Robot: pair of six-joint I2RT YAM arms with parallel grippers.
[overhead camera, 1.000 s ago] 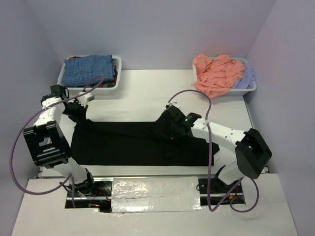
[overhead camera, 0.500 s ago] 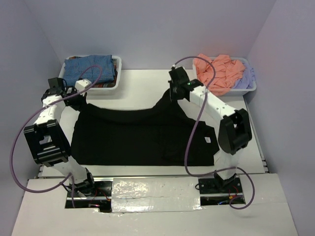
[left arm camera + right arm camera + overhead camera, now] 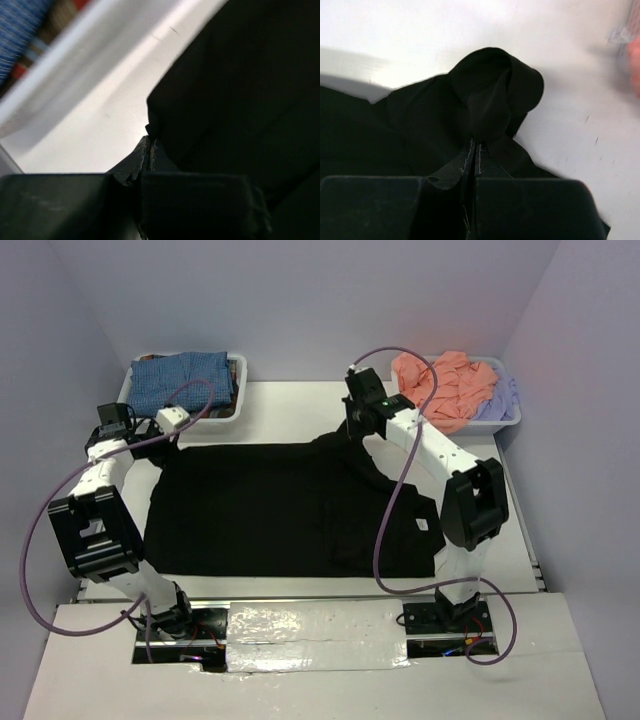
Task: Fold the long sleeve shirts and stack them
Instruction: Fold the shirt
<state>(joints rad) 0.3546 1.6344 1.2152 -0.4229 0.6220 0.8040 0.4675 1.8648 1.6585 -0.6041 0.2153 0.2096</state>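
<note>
1. We're looking at the big plain black long sleeve cloth shirt [image 3: 270, 505]; it's lying spread across the middle of the flat white table [image 3: 290, 410], long side running left to right, just ahead of the arm bases.
2. Our left gripper [image 3: 149, 144] is pinching the shirt's far left corner; its fingers are pressing together with only the thin black edge between them; bare table is showing right beyond that corner.
3. Our right gripper [image 3: 474, 146] is grabbing the far edge, right of centre; its fingers are squeezing tight on a bunched, rounded fold of the black cloth.
4. From above, the far edge is running fairly straight between the two grippers; the right end is lying more rumpled, with a small white label [image 3: 421, 524] showing.
5. The blue-checked cloth shirt [image 3: 185, 380] is sitting folded in the white plastic bin [image 3: 125, 400] at the far left corner.
6. The salmon-pink cloth shirt [image 3: 445, 390] is lying crumpled in the second white plastic bin [image 3: 490, 427] at the far right; the pale lavender cloth shirt [image 3: 497, 398] is bunching beside it on the right.
</note>
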